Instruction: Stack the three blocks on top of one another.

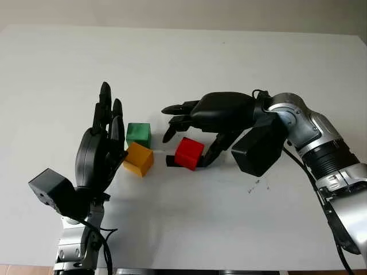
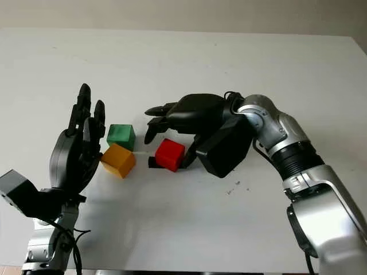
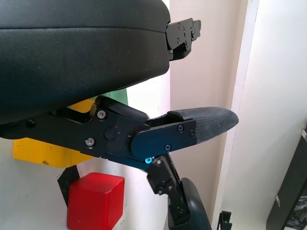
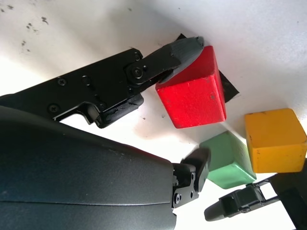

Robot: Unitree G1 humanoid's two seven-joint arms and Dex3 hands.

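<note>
Reaching over the blocks from the robot's right: right hand, palm down above the red block.
Right hand fingers: one tip touching the red block's upper corner in the right wrist view; the others arching past the block's far side, wide, not closing on it.
Red block: sitting on the white tabletop, tilted a little, on top of a small black patch on the surface; rightmost of the three blocks.
Yellow block: lying on the tabletop to the left of the red one, apart from it, just in front of the green block.
Green block: sitting behind the yellow one, very close to it; contact between them hard to tell.
Stacking state: all three blocks sitting singly on the tabletop, none on top of another.
Left hand: standing upright at the left of the blocks, open, holding nothing, fingertips pointing away from the robot, palm side just beside the yellow and green blocks.
Left wrist view: yellow block and red block showing past the hand's black shell, a sliver of green behind.
Tabletop marks: a few small dark specks near the right forearm.
</note>
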